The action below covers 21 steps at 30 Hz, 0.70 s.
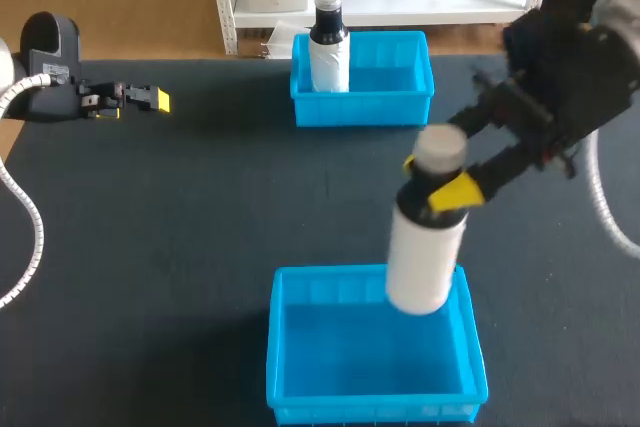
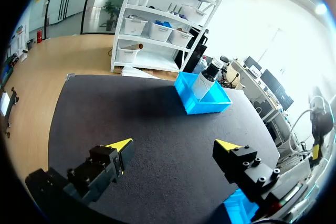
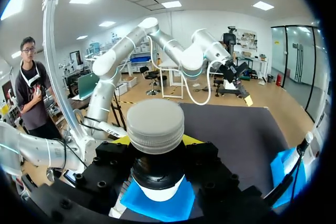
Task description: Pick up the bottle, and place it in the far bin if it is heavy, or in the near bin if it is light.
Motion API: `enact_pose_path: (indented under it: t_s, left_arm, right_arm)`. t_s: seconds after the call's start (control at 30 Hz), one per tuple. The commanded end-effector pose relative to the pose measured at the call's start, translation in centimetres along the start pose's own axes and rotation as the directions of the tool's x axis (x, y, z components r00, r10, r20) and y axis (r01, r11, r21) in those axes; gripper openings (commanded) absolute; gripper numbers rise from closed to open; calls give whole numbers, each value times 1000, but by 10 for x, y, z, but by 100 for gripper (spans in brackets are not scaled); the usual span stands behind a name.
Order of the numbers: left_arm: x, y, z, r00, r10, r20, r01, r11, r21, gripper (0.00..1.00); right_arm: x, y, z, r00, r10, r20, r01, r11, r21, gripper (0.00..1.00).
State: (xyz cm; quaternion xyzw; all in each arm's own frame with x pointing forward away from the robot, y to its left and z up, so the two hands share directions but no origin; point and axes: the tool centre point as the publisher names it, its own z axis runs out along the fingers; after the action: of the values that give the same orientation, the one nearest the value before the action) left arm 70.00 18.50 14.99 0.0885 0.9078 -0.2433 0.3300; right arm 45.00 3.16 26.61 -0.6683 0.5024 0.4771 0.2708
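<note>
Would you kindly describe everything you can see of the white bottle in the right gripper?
The white bottle is a smooth cylinder, plastic by its look, with a dark neck and a ribbed pale grey screw cap, closed. It hangs nearly upright above the near bin's far right corner. The right gripper is shut on its neck just below the cap; nothing else touches it.

There are two bottles (image 1: 425,257) (image 1: 328,52), two blue bins (image 1: 365,109) (image 1: 370,409), two grippers (image 1: 150,99) (image 1: 445,192) and one dark table (image 1: 200,227).
</note>
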Motion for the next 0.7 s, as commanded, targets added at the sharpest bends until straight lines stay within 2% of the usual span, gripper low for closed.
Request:
enact_pose_path:
  t_s: [0.03,0.33,0.7]
  left_arm:
    - [0,0,0,1000,0,0,0,1000,0,100]
    - [0,0,0,1000,0,0,0,1000,0,100]
    - [0,0,0,1000,0,0,0,1000,0,100]
  right_arm:
    - [4,-12,31,1000,-8,10,9,998,-65,20]
    - [25,-15,78,999,-27,24,31,988,-154,21]
    - [49,-29,111,997,-62,34,69,972,-224,23]
